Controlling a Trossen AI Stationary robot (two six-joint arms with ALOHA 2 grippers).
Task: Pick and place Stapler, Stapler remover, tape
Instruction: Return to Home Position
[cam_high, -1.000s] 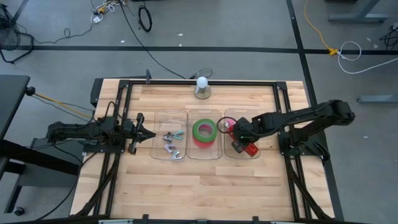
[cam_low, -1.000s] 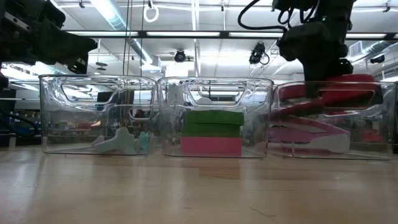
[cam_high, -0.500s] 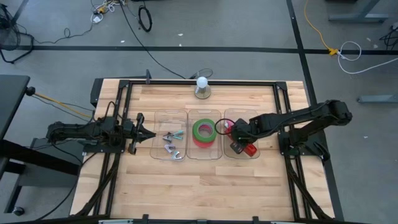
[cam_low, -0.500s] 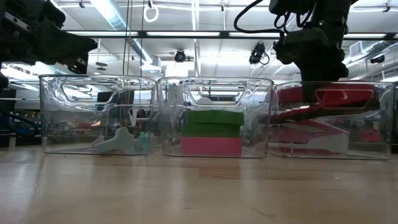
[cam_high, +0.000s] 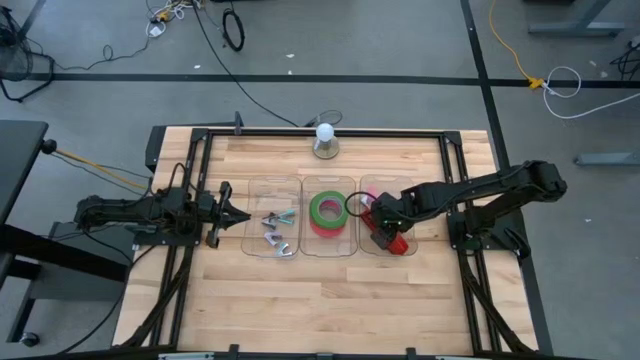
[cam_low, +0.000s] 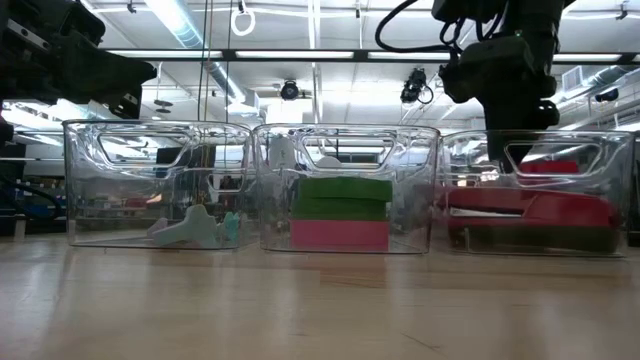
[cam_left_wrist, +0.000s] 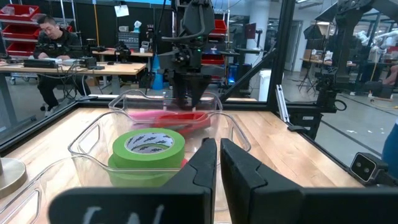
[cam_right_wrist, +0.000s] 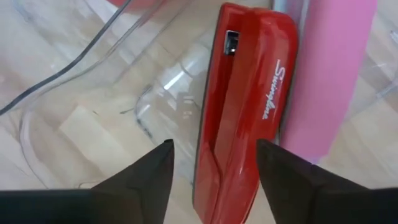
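Three clear bins stand in a row mid-table. The left bin holds stapler removers (cam_high: 277, 225), and the middle one holds the green tape roll (cam_high: 327, 210) on a pink one. In the right bin a red stapler (cam_right_wrist: 242, 106) lies flat on the bottom beside a pink stapler (cam_right_wrist: 329, 81). My right gripper (cam_right_wrist: 214, 144) points down into that bin, open, one finger on either side of the red stapler and apart from it. My left gripper (cam_high: 232, 212) waits shut and level, left of the bins.
A white ball on a round grey base (cam_high: 325, 140) stands at the far edge. The bins' clear walls (cam_low: 435, 190) rise around the right gripper's fingers. Bare wood lies in front of the bins. A person sits at a desk (cam_left_wrist: 50, 37) beyond the table.
My right gripper has opened and let go of the red stapler. The stapler, held tilted above the pink one a second ago, has dropped and now lies flat on the bin's bottom. The gripper itself has stayed over the right bin.
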